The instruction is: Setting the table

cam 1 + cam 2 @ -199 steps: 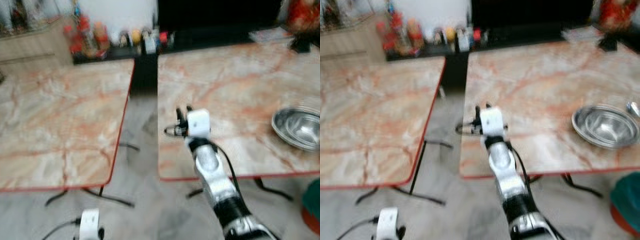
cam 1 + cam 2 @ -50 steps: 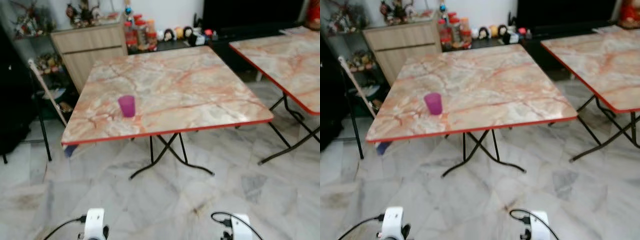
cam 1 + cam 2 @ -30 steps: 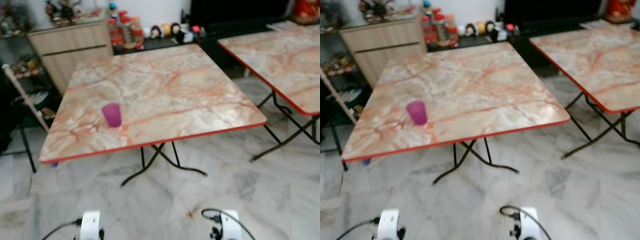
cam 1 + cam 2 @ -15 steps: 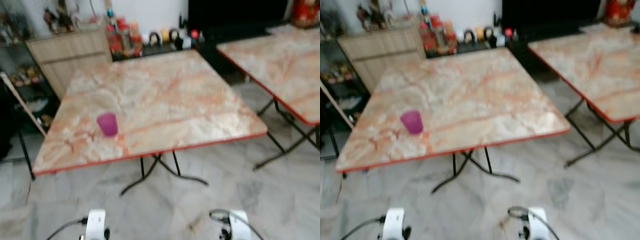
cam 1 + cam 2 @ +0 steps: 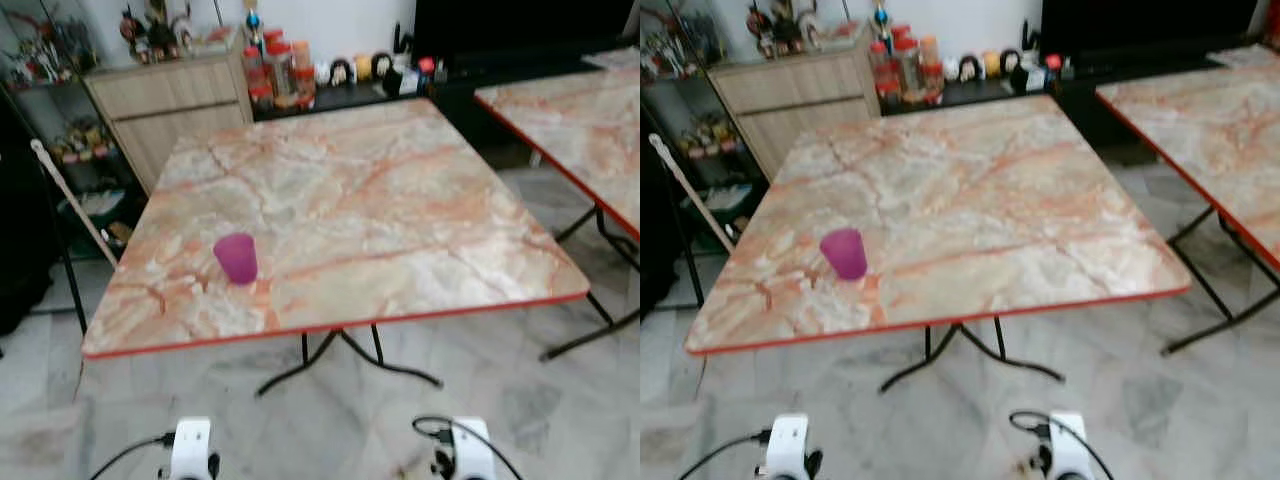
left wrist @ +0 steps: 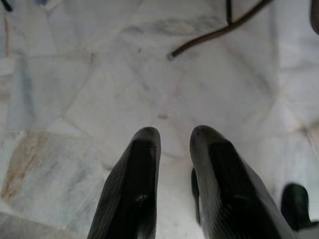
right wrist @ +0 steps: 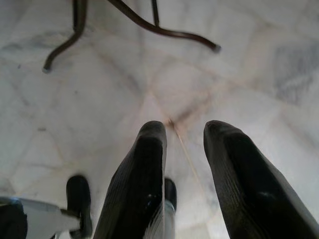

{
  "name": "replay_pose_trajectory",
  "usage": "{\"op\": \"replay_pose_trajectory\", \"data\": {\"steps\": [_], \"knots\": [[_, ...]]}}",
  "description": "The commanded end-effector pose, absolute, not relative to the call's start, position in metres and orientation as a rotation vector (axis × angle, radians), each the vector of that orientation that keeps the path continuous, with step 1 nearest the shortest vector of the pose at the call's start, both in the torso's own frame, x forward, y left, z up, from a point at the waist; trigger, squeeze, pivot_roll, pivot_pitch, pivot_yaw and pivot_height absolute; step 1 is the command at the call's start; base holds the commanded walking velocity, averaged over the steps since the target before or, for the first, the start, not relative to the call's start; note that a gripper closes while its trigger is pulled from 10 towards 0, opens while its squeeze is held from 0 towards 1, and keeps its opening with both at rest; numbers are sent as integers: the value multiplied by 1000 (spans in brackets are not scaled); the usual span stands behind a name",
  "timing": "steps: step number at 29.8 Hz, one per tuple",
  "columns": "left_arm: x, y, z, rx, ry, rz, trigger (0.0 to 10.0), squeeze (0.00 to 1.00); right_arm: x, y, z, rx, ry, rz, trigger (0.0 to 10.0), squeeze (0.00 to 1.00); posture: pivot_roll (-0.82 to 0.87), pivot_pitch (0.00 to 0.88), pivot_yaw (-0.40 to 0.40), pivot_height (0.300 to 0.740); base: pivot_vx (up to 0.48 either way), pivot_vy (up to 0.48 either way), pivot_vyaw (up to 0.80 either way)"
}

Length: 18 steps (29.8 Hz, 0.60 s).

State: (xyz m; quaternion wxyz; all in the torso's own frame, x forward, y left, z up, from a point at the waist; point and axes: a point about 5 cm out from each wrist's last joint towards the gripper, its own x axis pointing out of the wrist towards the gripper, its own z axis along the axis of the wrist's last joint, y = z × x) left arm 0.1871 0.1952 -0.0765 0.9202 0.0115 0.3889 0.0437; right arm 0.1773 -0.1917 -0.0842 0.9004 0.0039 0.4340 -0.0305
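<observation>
A purple cup (image 5: 236, 258) stands upright near the front left of a marble-topped folding table (image 5: 400, 200) with a red edge. Both arms hang low in front of the table, their white wrists at the lower edge of the head views: the left wrist (image 5: 190, 448) and the right wrist (image 5: 466, 452). My left gripper (image 6: 174, 132) points down at the marble floor, its fingers slightly apart and holding nothing. My right gripper (image 7: 184, 127) hangs the same way, open and holding nothing, above the floor near the table's black legs (image 7: 149, 25).
A second marble table (image 5: 590, 120) stands to the right across a gap of floor. Behind the near table are a wooden cabinet (image 5: 170, 95), red-lidded jars (image 5: 272, 68) and a dark TV unit. A stick (image 5: 70, 200) leans by a black rack at left.
The camera has shifted, so the table sits a little nearer and further right. The cup keeps its place on the table. The right arm, raised 6.7 s ago, now hangs low.
</observation>
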Motion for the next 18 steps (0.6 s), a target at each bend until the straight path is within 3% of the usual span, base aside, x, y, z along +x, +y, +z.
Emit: {"op": "replay_pose_trajectory", "data": {"steps": [1,11,12,13,18], "knots": [[184,208,-76,51,811,115,10000,0,179,-180,-85,19,896,-41,10000,0,-5,0,82,740,251,0,0],[175,206,-83,107,919,86,10000,0,182,-179,-84,16,892,-38,10000,0,-3,0,81,740,25,0,0],[178,209,-81,51,886,135,10000,804,182,-179,-84,11,897,-32,10000,0,3,0,78,740,0,0,0],[179,210,-80,35,877,149,10000,1000,182,-179,-84,10,899,-31,10000,0,3,0,78,740,0,0,0],[194,225,-66,28,745,232,10000,1000,180,-177,-85,-6,913,-16,10000,0,5,0,77,740,0,0,0]]}}
